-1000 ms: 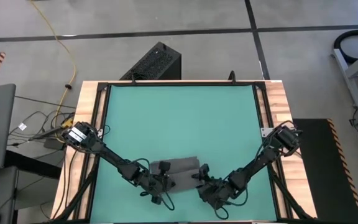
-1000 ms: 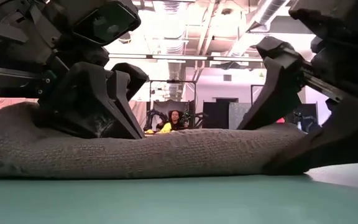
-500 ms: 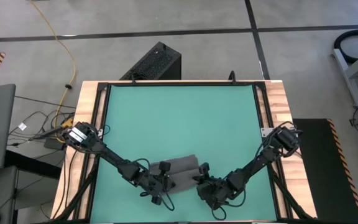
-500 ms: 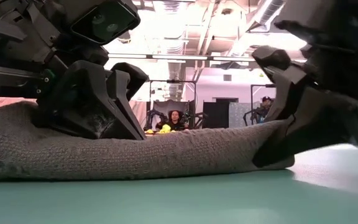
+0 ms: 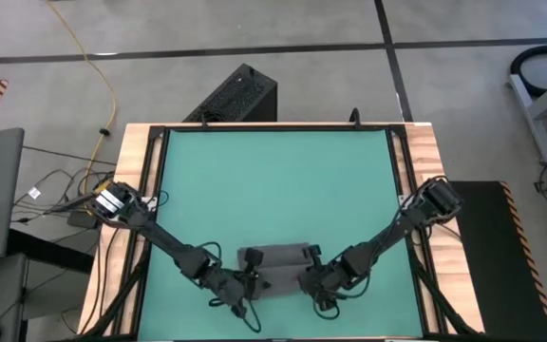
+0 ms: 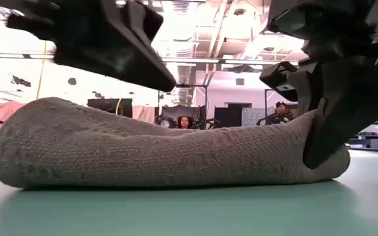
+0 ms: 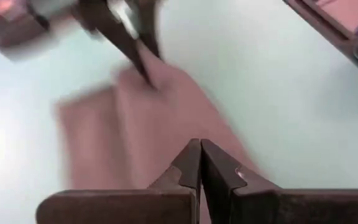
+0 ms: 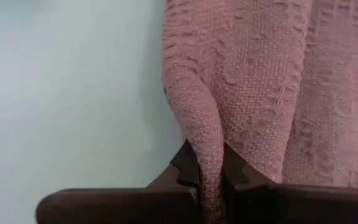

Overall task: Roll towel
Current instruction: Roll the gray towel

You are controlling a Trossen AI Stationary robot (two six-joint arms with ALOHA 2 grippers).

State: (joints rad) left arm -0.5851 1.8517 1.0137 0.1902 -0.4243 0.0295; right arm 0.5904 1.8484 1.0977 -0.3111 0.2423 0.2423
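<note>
The towel lies as a thick, dark grey roll on the green table near its near edge, its long side resting on the mat. My left gripper is shut and hovers over the roll's left end, with nothing between its fingers. My right gripper is at the roll's right end, shut on the cloth. My right gripper pinches a raised ridge of cloth at the towel's right end between its two fingers. The fingers slant down from above and from the table's right. The pinched end stands up a little, while the rest of the roll lies on the table.
The wooden frame borders the green mat, which stretches away behind the towel. A black box stands beyond the far edge. A person sits far off in the room.
My right gripper has shut on the towel's right end, rolled and tipped, and risen a little, drawing that end up. My left gripper, shut all along, has lifted off the roll's left end, and the cloth there has sprung up rounder. The roll has shifted a little to the right.
</note>
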